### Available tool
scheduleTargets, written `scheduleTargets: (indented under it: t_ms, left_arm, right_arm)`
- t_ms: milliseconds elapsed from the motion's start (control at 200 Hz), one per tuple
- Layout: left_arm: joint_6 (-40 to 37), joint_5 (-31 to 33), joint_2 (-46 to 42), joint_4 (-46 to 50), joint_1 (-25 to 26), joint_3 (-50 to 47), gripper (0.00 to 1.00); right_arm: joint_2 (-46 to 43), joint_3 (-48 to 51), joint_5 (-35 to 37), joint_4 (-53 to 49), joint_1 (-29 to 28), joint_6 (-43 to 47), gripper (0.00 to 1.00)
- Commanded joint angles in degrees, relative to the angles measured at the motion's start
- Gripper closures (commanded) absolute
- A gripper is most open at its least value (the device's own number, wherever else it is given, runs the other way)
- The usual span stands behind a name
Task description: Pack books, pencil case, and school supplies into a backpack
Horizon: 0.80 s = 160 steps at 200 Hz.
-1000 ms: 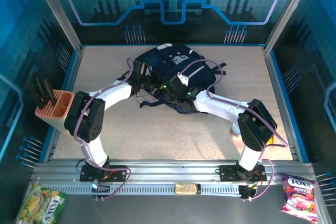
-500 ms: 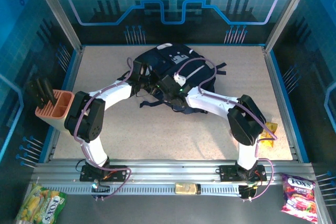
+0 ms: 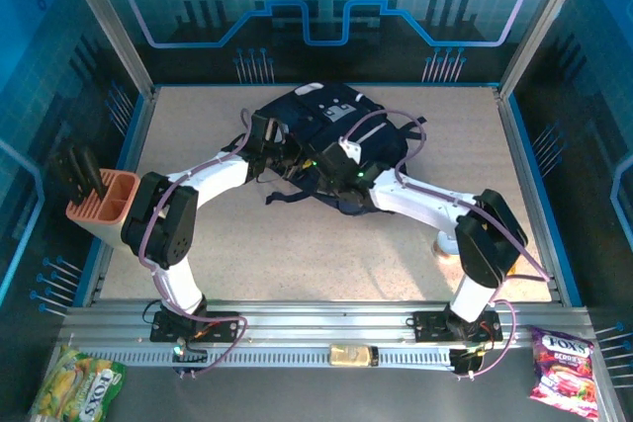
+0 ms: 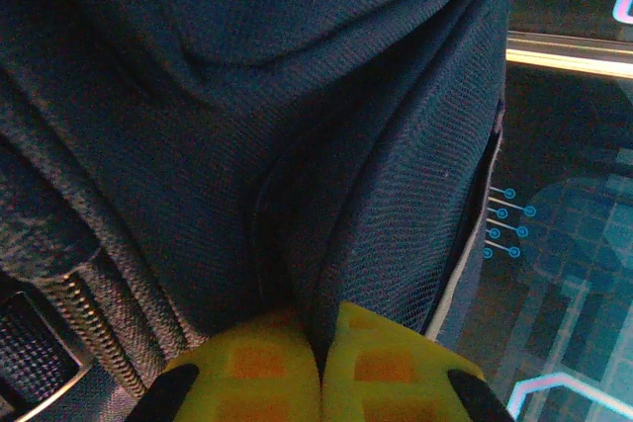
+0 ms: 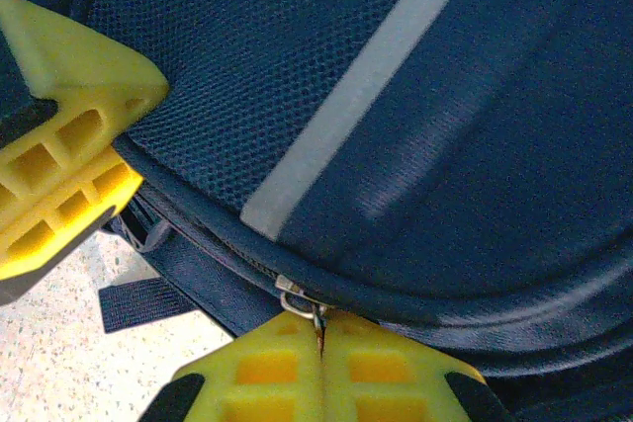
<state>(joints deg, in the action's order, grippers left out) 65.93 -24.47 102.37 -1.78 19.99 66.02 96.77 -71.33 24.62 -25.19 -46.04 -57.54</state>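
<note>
Both grippers clamp the backpack (image 3: 331, 116), far middle of your table (image 3: 247, 244).
Your left gripper (image 4: 321, 368) pinches a fabric fold (image 4: 297, 244); your right gripper (image 5: 321, 363) pinches the zipper pull (image 5: 294, 295). Your arms (image 3: 213, 177) hide its near edge.

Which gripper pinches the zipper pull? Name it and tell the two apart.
The right gripper, shut on the metal zipper pull. The left gripper is shut on a fold of backpack fabric instead.

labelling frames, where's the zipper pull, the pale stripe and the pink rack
zipper pull (image 5: 295, 295), right wrist view, metal slider
pale stripe (image 5: 368, 86), right wrist view, middle of the band
pink rack (image 3: 107, 197), top external view, its slotted top
</note>
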Motion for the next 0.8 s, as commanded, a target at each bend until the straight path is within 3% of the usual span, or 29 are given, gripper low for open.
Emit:
scheduleTargets:
  t_ms: [0,270,450,585,795]
  left_arm:
    - [-2.36,-1.09,-2.30,0.92,-0.99,-0.47,1.00]
    - [-2.74,-1.58,-0.85,1.55,-1.05,0.49,1.00]
    - [-5.63,-1.61,-0.85,2.17,-1.18,1.31,1.00]
    - [-8.74,-1.28,-2.53,2.87,-2.12,0.70,1.00]
    - [-13.86,1.34,-9.31,4.41,-5.74,-4.65,0.71]
  right_arm:
    - [-4.63,4.15,2.91,-3.34,1.27,0.85,0.96]
    - [-9.80,13.20,7.11,-2.22,6.00,4.20,0.96]
    - [-8.56,11.88,0.81,3.96,11.37,20.84,0.98]
    - [-6.32,8.34,-6.68,6.84,11.73,33.71,1.00]
    - [-3.87,4.95,-17.70,11.91,7.92,43.58,1.00]
